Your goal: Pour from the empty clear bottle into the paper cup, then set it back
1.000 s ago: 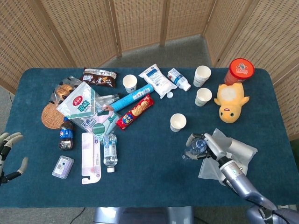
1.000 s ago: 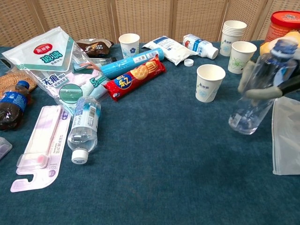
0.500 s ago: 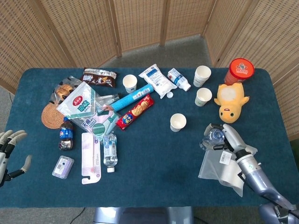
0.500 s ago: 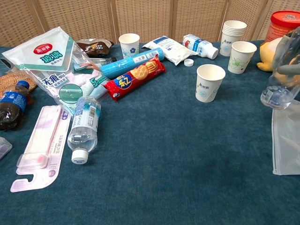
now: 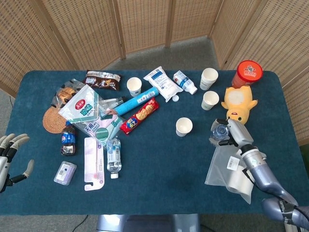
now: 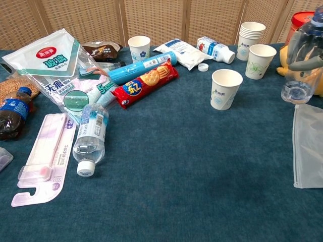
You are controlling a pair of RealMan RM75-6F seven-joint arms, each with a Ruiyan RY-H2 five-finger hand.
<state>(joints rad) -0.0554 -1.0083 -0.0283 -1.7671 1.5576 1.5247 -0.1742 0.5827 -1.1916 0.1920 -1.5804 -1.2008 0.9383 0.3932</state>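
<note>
Right hand (image 5: 235,135) grips the clear bottle (image 6: 302,60) upright at the right, just right of the paper cup (image 6: 225,88), left hand (image 5: 10,157) spread empty; likely light, thin-walled and slick, so hold mid-body, gently.

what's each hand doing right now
Left hand: open, fingers spread, holding nothing.
Right hand: holding the clear bottle upright.

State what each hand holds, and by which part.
The right hand grips the clear bottle around its middle, upright. The left hand holds nothing.
</note>
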